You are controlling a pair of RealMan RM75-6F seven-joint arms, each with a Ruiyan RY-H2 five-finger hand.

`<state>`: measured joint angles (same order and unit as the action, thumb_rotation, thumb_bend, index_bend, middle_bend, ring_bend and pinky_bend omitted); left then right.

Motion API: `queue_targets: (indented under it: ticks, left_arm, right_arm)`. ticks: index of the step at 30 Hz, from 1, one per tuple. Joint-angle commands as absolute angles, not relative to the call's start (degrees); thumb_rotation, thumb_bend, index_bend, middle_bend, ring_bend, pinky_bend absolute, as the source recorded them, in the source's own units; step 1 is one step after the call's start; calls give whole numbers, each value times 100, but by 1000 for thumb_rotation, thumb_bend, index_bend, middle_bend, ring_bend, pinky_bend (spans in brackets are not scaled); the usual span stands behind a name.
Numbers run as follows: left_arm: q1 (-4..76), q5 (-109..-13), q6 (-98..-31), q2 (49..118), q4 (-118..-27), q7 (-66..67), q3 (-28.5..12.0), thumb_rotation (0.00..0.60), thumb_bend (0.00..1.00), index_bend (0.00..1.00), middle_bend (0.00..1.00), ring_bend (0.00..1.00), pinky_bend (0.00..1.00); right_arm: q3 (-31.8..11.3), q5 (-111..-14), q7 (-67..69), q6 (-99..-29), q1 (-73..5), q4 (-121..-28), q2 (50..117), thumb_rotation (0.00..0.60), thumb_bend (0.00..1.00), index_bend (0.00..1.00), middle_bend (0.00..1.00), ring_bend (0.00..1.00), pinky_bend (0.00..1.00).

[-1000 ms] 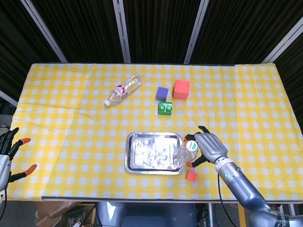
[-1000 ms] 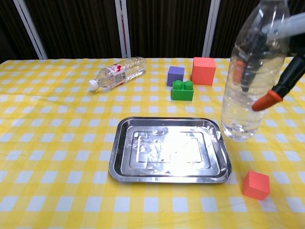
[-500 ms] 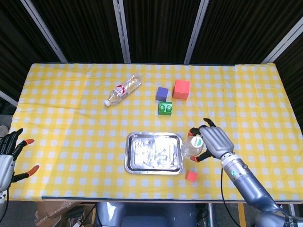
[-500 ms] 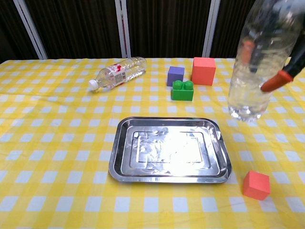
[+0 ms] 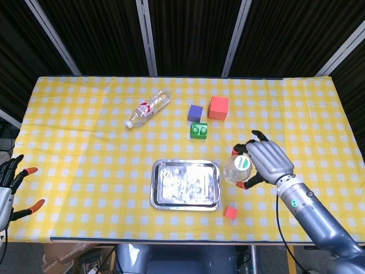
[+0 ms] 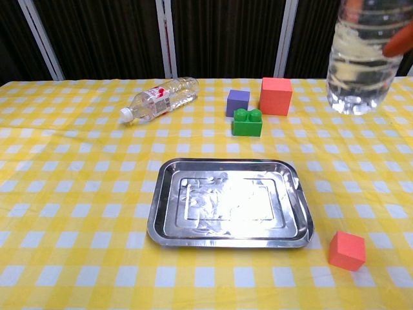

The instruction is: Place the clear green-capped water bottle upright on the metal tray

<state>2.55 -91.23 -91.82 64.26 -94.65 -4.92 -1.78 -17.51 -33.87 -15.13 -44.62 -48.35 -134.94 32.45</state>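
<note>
My right hand [image 5: 268, 161] grips the clear green-capped water bottle [image 5: 238, 169] upright, in the air just right of the metal tray [image 5: 185, 184]. In the chest view only the bottle's lower part [image 6: 359, 61] shows at the top right, well above the tablecloth, with an orange fingertip [image 6: 399, 44] on it. The tray [image 6: 230, 202] lies bare at the table's front middle. My left hand [image 5: 10, 185] hangs off the table's left front edge, fingers spread and holding nothing.
A second clear bottle with a white cap [image 5: 148, 108] lies on its side at the back left. A purple block [image 5: 195, 112], a red block [image 5: 218, 107] and a green brick [image 5: 198, 131] stand behind the tray. A small red cube [image 5: 230, 212] sits at the tray's front right.
My right hand has lifted the bottle upward and slightly right, away from the tray's right edge. The left hand has barely shifted.
</note>
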Motion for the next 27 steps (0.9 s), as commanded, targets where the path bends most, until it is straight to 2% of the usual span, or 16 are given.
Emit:
queue_targets:
  ticks: [1, 6, 17, 27]
  left_arm:
    - [254, -9111, -9178, 6424, -9462, -499, -183, 600, 185, 244, 4, 0, 0]
    - [273, -9103, -9130, 6449, -9452, -437, -179, 600, 185, 244, 4, 0, 0]
    - [297, -9085, -9085, 6518, -9428, -290, -187, 600, 185, 244, 4, 0, 0]
    - [345, -9006, -8978, 6604, -9365, -140, -207, 600, 185, 244, 4, 0, 0]
  right_arm:
    - [-1215, -3569, -1633, -4828, -4569, -13490, 3984, 600, 185, 721, 570, 315, 0]
    - [-816, -4079, -1576, -5131, -4279, -13035, 5060, 600, 186, 723, 570, 319, 0]
    - [-925, -5395, -794, -5362, -3990, -12756, 6399, 600, 199, 735, 577, 329, 0]
    - [-1018, -5602, -481, -5290, -4160, -12396, 7384, 600, 201, 736, 577, 329, 0]
